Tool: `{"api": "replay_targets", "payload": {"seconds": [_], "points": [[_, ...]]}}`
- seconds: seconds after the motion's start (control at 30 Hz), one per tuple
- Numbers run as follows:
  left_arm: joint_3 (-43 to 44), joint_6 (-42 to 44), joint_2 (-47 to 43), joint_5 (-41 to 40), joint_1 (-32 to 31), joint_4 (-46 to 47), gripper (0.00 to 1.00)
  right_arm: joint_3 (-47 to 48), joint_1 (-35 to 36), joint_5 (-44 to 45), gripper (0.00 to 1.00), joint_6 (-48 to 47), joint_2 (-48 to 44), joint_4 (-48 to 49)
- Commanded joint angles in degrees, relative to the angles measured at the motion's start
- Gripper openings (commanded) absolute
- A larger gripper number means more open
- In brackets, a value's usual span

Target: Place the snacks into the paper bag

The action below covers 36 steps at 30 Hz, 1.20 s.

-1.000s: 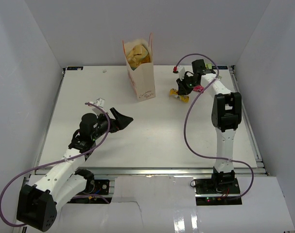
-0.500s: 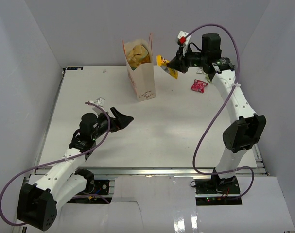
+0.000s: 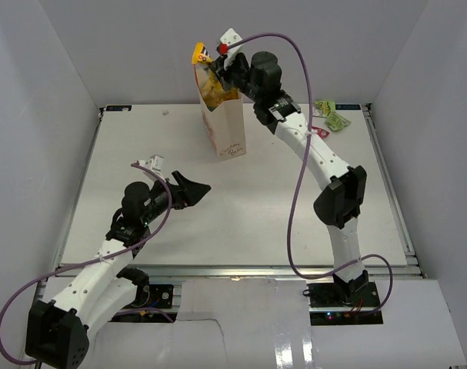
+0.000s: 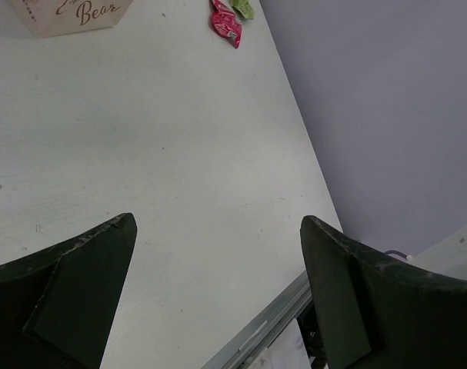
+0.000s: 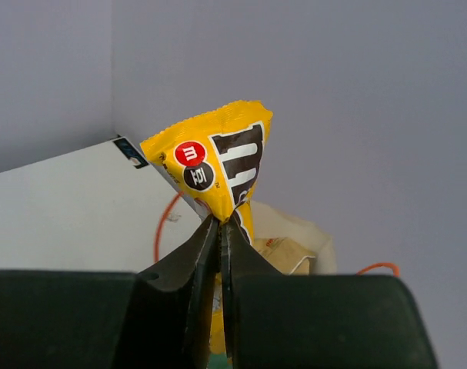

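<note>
The cream paper bag [image 3: 227, 127] stands upright at the back middle of the table, with the tan-yellow chip bag [image 3: 216, 91] inside it. My right gripper [image 3: 212, 60] is shut on a yellow candy packet [image 3: 200, 54] and holds it just above the bag's open top. In the right wrist view the yellow packet [image 5: 221, 165] sticks up from between the closed fingers [image 5: 188, 265], with the bag's mouth and chip bag [image 5: 283, 250] behind. A pink packet [image 3: 319, 132] and light green packets [image 3: 333, 115] lie at the back right. My left gripper [image 3: 193, 187] is open and empty, above the table's left middle.
The pink packet [image 4: 225, 23] and a green packet [image 4: 243, 8] also show in the left wrist view, past the paper bag's base [image 4: 71, 15]. White walls close in the table on three sides. The table's metal edge [image 4: 268, 323] runs along the front.
My right arm has carried the yellow packet left and up, from beside the bag to over its open top. The left arm has hardly moved.
</note>
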Motion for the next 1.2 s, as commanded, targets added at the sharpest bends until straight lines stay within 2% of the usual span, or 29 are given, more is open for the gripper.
{"api": "replay_targets", "payload": {"seconds": [0.0,0.13,0.17,0.23,0.33,0.43,0.47,0.63,0.7,0.8,0.83,0.9,0.93,1.03,1.1,1.17], "points": [[-1.34,-0.22,-2.66,-0.21,0.08,1.14,0.98,3.96,-0.53,11.39,0.09,0.05,4.14,10.76],[-1.17,-0.13,-2.31,-0.04,-0.01,1.05,0.98,0.56,-0.18,13.85,0.2,-3.64,5.13,14.09],[-1.08,-0.05,-2.13,0.22,0.08,1.05,0.98,-0.15,-0.17,14.29,0.28,-4.35,5.21,14.28],[-0.82,0.13,-1.35,0.49,0.08,1.05,0.98,-1.56,-0.17,15.0,0.34,-6.11,5.04,14.63],[-0.29,0.39,-0.82,0.67,0.08,1.05,0.98,-2.09,-0.26,14.91,0.52,-6.72,4.07,14.72],[0.15,0.74,-0.64,0.84,0.08,1.05,0.98,-2.8,-0.44,13.07,0.58,-4.98,1.18,13.84],[0.41,0.83,-0.55,0.93,0.08,1.05,0.98,-3.06,-0.79,12.37,0.6,-4.01,-1.18,11.92],[0.15,0.83,-1.08,1.81,-0.01,1.05,0.98,-7.27,-5.87,-5.63,0.68,0.64,-10.5,1.11],[-0.11,0.75,-1.17,2.07,-0.01,0.96,0.98,-12.01,-11.4,-12.82,0.69,1.88,-14.11,-3.1],[-0.03,0.75,-0.21,2.69,-0.01,1.05,0.98,-16.41,-20.28,-16.1,0.73,3.9,-15.0,-13.29],[0.32,0.75,0.32,3.12,-0.01,1.05,0.98,-17.9,-22.56,-16.98,0.74,4.52,-14.48,-19.84],[0.85,0.66,1.73,3.74,-0.1,1.22,0.98,-20.36,-29.24,-15.51,0.74,5.75,-13.16,-24.55],[1.46,0.66,3.47,4.27,-0.36,1.31,0.98,-24.47,-32.66,-14.28,0.73,5.67,-12.9,-26.92],[3.04,0.75,7.6,4.97,-1.24,2.1,0.98,-27.49,-36.8,-5.33,0.73,8.03,-11.32,-30.96],[4.01,0.75,10.85,5.15,-2.29,2.89,0.98,-25.49,-37.17,1.86,0.75,11.18,-7.9,-33.43],[5.59,0.75,12.97,5.41,-2.99,3.5,0.98,-24.25,-37.53,5.14,0.76,14.35,-4.21,-34.58]]}}
